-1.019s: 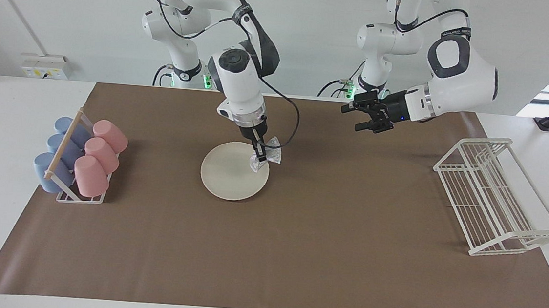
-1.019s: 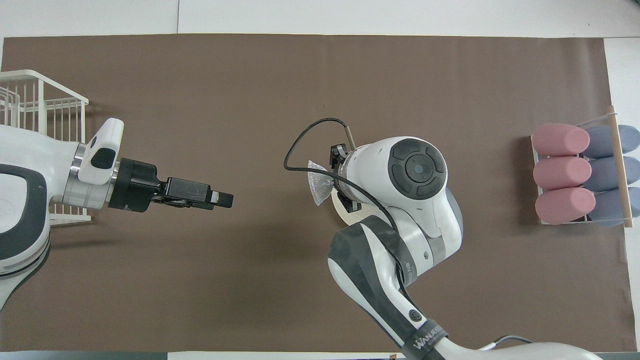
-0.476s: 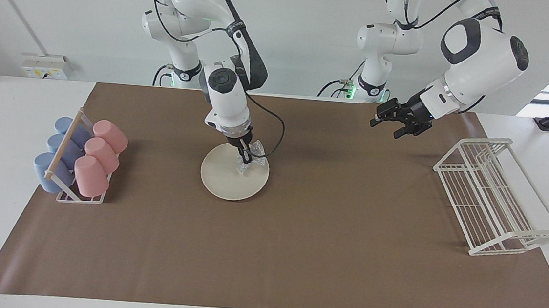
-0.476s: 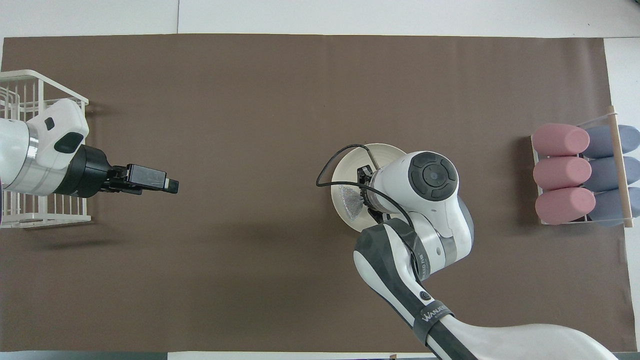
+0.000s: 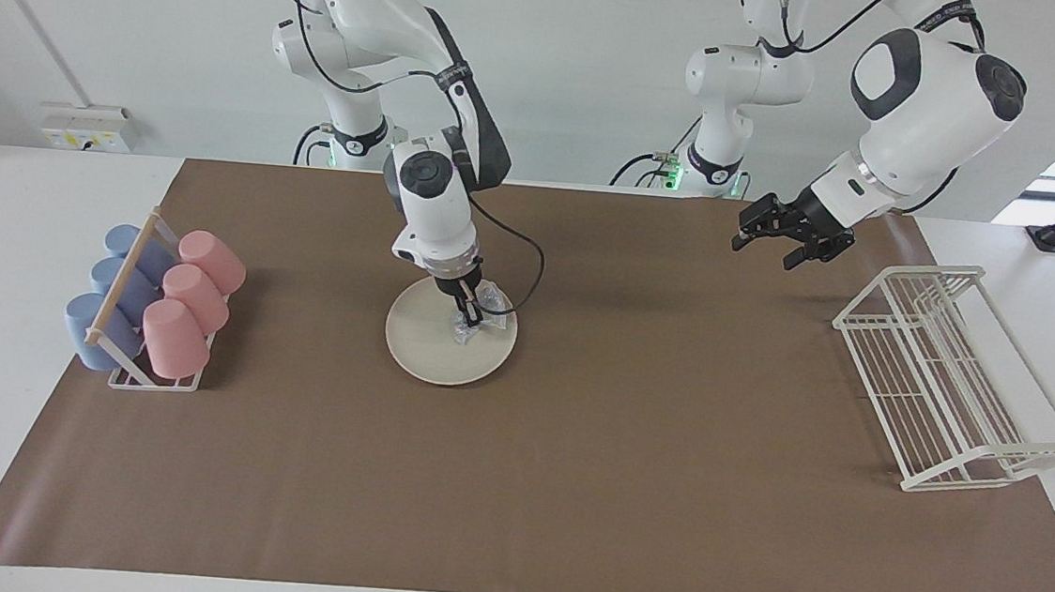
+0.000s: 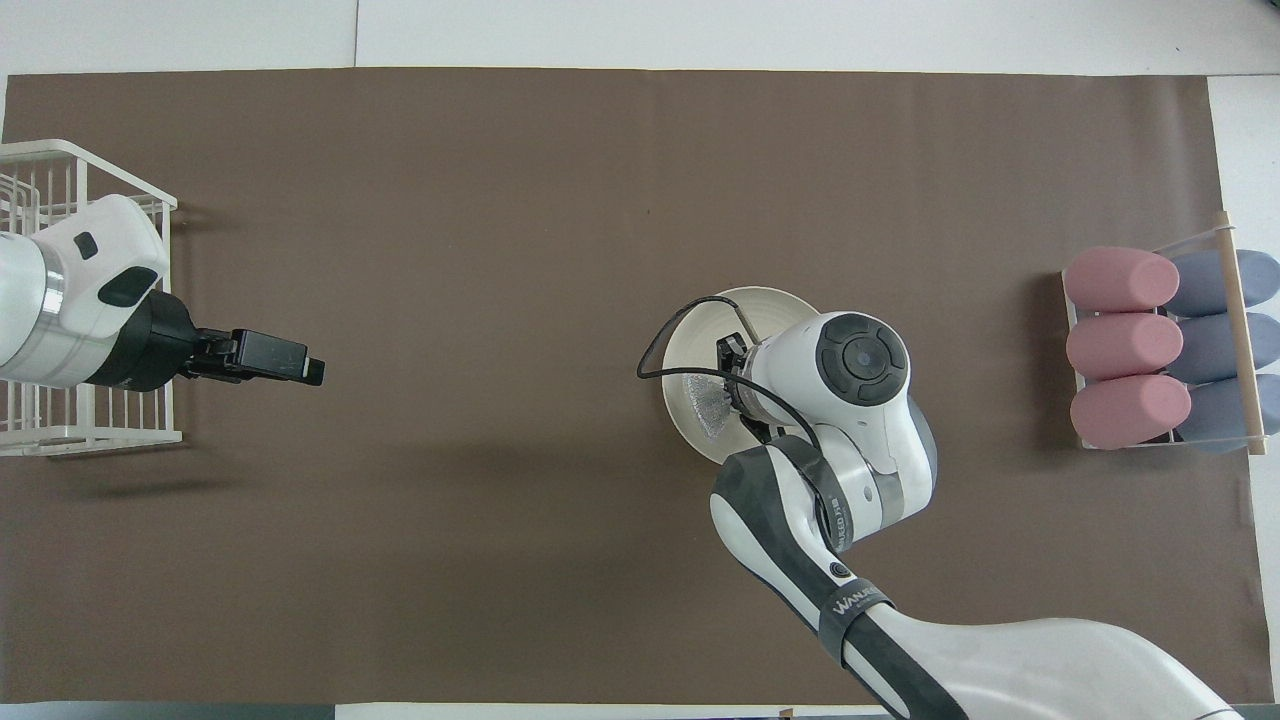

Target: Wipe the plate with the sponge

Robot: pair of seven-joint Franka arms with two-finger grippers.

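right gripper (image 5: 468,315) clamps sponge (image 5: 479,311) onto plate (image 5: 429,349) | overhead view: arm hides contact | left gripper (image 5: 781,243) spread, waiting

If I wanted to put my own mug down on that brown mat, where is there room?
The widest bare patch lies between the plate and the white wire rack; the mat's whole strip farthest from the robots is bare too. It is crowded at the plate, where the right gripper holds the sponge, and beside the cup rack.
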